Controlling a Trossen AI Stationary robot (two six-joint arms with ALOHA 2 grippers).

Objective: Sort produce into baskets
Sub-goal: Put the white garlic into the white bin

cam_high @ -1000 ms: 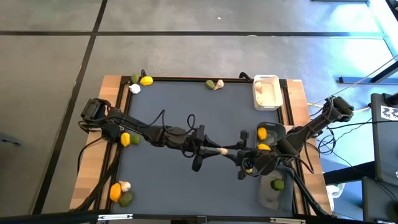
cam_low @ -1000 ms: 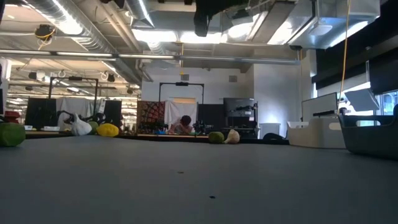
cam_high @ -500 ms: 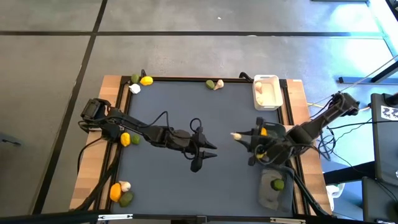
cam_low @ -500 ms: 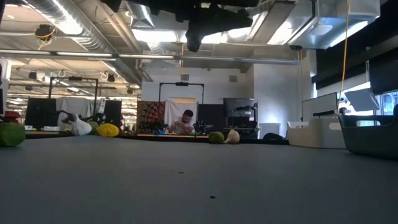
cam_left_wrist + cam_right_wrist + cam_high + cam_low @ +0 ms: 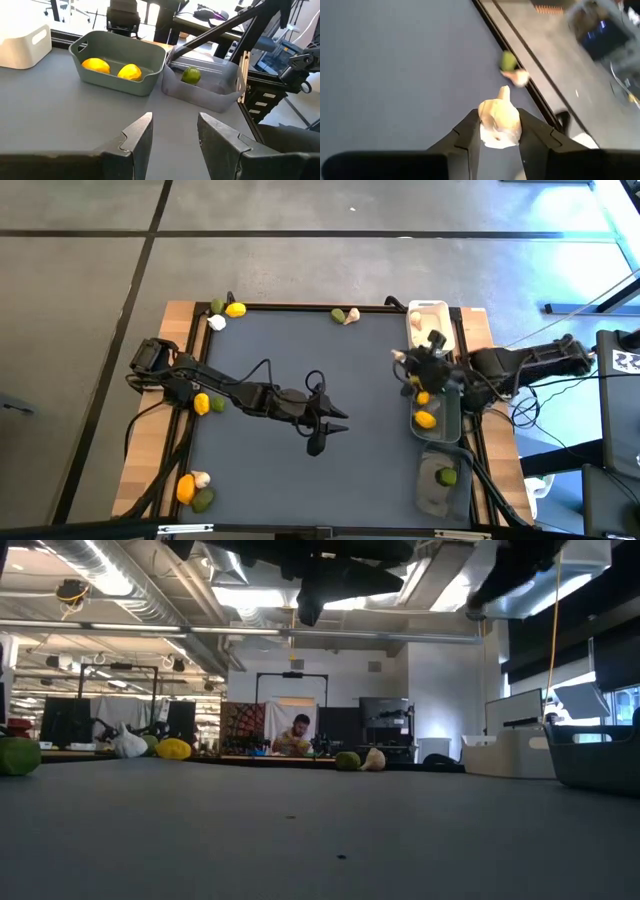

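Observation:
My right gripper (image 5: 404, 360) is shut on a pale garlic bulb (image 5: 499, 116), in the air beside the white basket (image 5: 443, 315) at the far right. The dark grey-green basket (image 5: 451, 412) holds two lemons (image 5: 112, 68). The translucent grey basket (image 5: 227, 82) holds a lime (image 5: 190, 75). My left gripper (image 5: 328, 426) is open and empty over the middle of the table. It also shows in the left wrist view (image 5: 175, 135). My right gripper pinches the garlic bulb by its two sides (image 5: 485, 127) between its two fingers. The fingers slant down from the table's right side. The bulb's pointed tip (image 5: 504, 92) sticks out past the fingertips. The bulb is lifted clear of the table.
Loose produce lies on the table. A lime, a lemon (image 5: 235, 309) and a garlic are at the far left corner. A lime (image 5: 338, 314) and a garlic are at the far edge. A lemon (image 5: 201, 403) and a lime are at the left edge. Three pieces (image 5: 190, 489) are at the near left.
My right gripper has drawn away from my left gripper at the table's middle with the garlic bulb. It has gone toward the right and far edges, up beside the white basket. My left gripper has sunk slightly and stands open.

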